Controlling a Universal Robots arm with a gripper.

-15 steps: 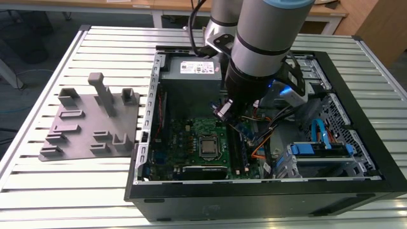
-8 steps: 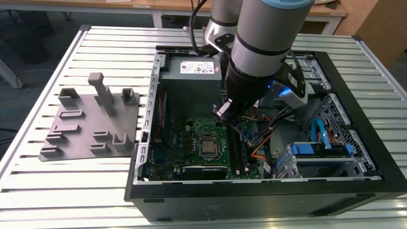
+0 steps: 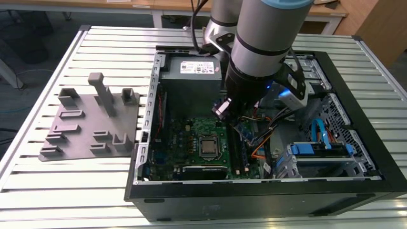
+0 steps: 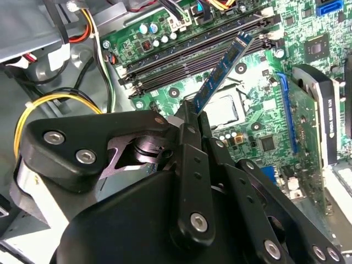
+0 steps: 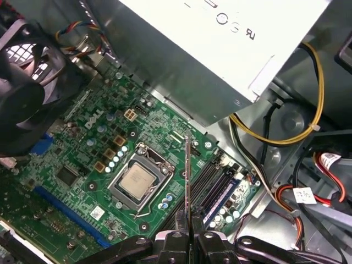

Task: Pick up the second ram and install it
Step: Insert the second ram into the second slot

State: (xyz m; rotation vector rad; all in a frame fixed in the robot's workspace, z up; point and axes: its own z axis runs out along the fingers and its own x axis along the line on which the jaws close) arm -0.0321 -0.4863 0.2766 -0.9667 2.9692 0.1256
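A: anything readable in there?
B: not really. white label (image 3: 199, 67) on the power supply (image 3: 189, 79), well past the gripper (image 5: 187, 223), print's too tiny. some white lettering (image 5: 94, 122) on the motherboard (image 5: 82, 162) near the fan (image 5: 22, 104) too.

Second ram (image 4: 220, 71) tilts above motherboard (image 4: 254, 82) inside case (image 3: 254, 195)

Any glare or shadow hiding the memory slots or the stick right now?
First wrist view: the power supply glares white, yet the second ram, edge-on in the gripper, stands out dark against the board. Second wrist view: the memory slots are evenly lit. Exterior view: the slot area is mostly uncovered, dim beneath the arm.
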